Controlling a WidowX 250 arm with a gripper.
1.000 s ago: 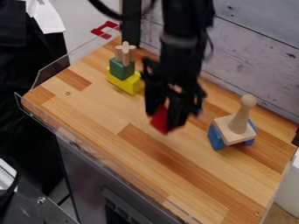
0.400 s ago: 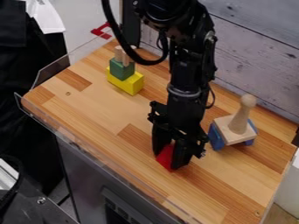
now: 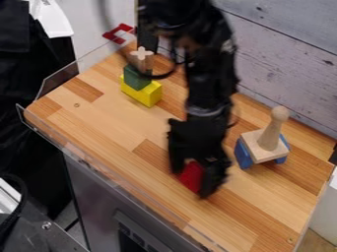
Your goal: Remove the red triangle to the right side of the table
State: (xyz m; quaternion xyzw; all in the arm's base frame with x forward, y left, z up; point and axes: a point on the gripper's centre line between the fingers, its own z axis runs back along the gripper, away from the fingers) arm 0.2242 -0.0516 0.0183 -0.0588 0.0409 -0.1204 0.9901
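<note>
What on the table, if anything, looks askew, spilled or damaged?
Nothing looks spilled or damaged. Only the green block sits off-centre on the yellow block, so that stack looks slightly uneven.

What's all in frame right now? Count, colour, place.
Triangle: 1, red, between gripper fingers
Lower block: 1, yellow, on table
Upper block: 1, green, on yellow one
Cross-topped piece: 1, light wood, on green one
Knobbed square piece: 1, light wood, atop blue
Blue support: count unclear, blue, right of gripper in image
Table: 1, brown wood, centre
Flat piece: 1, red, beyond far-left edge
Wall: 1, grey planks, behind
Arm: 1, black, from top
Gripper: 1, black, above table
</note>
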